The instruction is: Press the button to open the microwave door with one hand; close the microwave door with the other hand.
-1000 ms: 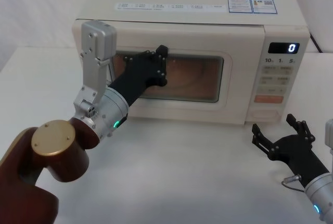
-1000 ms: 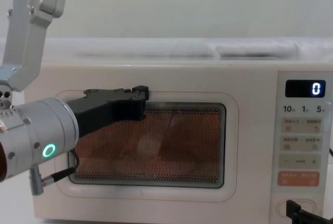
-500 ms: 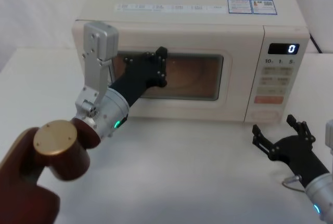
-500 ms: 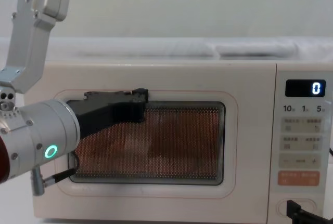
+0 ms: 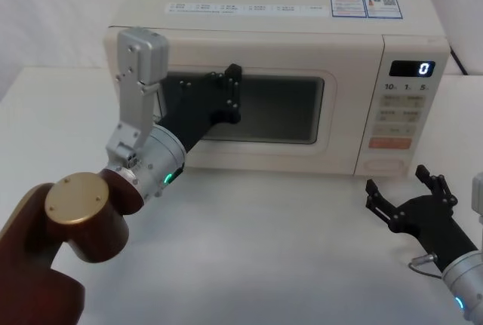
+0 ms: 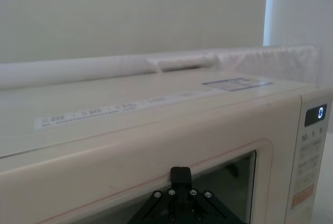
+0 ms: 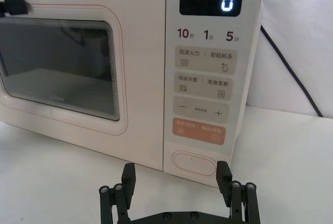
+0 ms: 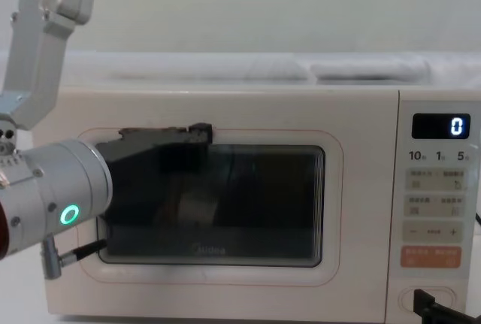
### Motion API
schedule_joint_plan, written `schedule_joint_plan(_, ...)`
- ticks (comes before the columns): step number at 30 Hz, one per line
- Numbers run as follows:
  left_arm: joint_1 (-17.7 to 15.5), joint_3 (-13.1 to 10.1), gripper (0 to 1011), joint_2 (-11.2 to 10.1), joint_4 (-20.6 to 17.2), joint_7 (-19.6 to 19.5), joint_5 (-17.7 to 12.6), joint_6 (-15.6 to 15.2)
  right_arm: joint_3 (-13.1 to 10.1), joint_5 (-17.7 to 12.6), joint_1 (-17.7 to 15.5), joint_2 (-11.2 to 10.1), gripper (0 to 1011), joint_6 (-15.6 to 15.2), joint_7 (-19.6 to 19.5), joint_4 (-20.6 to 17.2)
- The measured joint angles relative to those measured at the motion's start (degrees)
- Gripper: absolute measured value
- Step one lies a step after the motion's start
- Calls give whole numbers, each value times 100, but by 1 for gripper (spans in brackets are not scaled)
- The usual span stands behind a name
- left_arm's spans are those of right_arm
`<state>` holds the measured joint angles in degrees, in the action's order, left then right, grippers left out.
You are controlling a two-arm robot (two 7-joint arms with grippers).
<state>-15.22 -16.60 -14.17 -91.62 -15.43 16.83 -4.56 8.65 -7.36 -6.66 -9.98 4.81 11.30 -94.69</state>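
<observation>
Door shut flush, our left gripper (image 5: 230, 84) on its face.

The microwave door (image 5: 249, 151) is a stiff hinged panel that swings lightly, so we push flat near its free edge rather than grip; our left fingers are closed. Our right gripper (image 7: 177, 182) waits spread before the button (image 7: 193, 163).
</observation>
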Motion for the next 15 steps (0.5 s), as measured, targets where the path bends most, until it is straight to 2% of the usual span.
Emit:
schedule_joint_plan(6,170,61,0,-37,-265,-4,118,-32,0,0,0,0,1002,0,0,0)
schedule_joint_plan(15,737,284,0,-226,-922,149,268,-109,0,0,0,0,1002,0,0,0)
